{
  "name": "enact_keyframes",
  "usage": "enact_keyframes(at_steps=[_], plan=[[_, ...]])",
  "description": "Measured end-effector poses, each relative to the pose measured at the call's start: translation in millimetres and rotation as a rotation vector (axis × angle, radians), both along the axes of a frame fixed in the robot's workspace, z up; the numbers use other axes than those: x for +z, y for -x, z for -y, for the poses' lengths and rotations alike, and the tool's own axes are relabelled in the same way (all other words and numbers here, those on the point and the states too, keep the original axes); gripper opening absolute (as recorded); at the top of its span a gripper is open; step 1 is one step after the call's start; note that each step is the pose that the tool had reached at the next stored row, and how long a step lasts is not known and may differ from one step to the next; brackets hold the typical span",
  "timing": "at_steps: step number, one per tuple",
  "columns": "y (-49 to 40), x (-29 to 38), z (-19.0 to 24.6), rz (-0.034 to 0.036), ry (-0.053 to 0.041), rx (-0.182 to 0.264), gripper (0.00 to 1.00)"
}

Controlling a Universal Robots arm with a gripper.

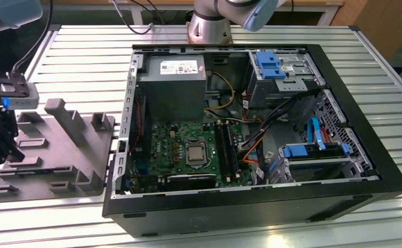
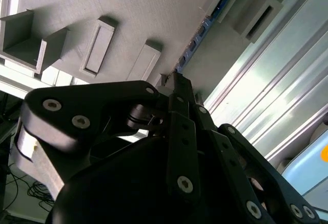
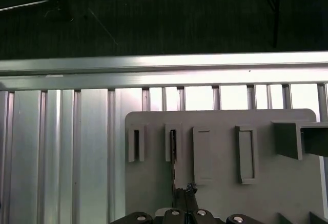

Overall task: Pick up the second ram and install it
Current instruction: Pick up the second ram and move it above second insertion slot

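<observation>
1. Shows the gripper (image 1: 11, 155) at the exterior view's far left, low over a grey tray (image 1: 66, 142) with upright blocks.
2. Places the memory stick (image 1: 39, 170) on edge in a slot along the tray's near side: long, thin and dark, with small blue patches, seated in the tray and not lifted.
3. In the second wrist view, shows the fingertips (image 2: 179, 88) drawn together and shut on nothing, just beside one end of the memory stick (image 2: 205, 26).
4. In the first wrist view, sets the gripper (image 3: 184, 190) in line with the memory stick (image 3: 173, 152), which runs away from it through a slotted block of the tray (image 3: 287, 193).
5. Rests the tray on a slatted metal table (image 1: 83, 57), just beside an open computer case (image 1: 256, 209) on the exterior view's right.
6. Inside the case, lays out a green circuit board (image 1: 180, 142) with long black slots (image 1: 227, 147), and a grey power supply box (image 1: 170, 88) beyond it.
7. Marks the arm base (image 1: 211, 23) at the table's far edge, behind the case.
</observation>
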State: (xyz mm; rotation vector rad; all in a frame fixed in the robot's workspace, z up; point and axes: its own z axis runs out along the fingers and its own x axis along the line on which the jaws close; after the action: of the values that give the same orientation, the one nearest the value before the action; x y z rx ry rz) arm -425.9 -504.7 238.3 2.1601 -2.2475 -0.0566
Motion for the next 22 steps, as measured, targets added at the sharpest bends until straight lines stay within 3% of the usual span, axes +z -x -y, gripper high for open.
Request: enact_keyframes(at_steps=[22], plan=[[-3.2, -8.6, 3.9, 0.0001, 0.0, 0.017, 0.11]])
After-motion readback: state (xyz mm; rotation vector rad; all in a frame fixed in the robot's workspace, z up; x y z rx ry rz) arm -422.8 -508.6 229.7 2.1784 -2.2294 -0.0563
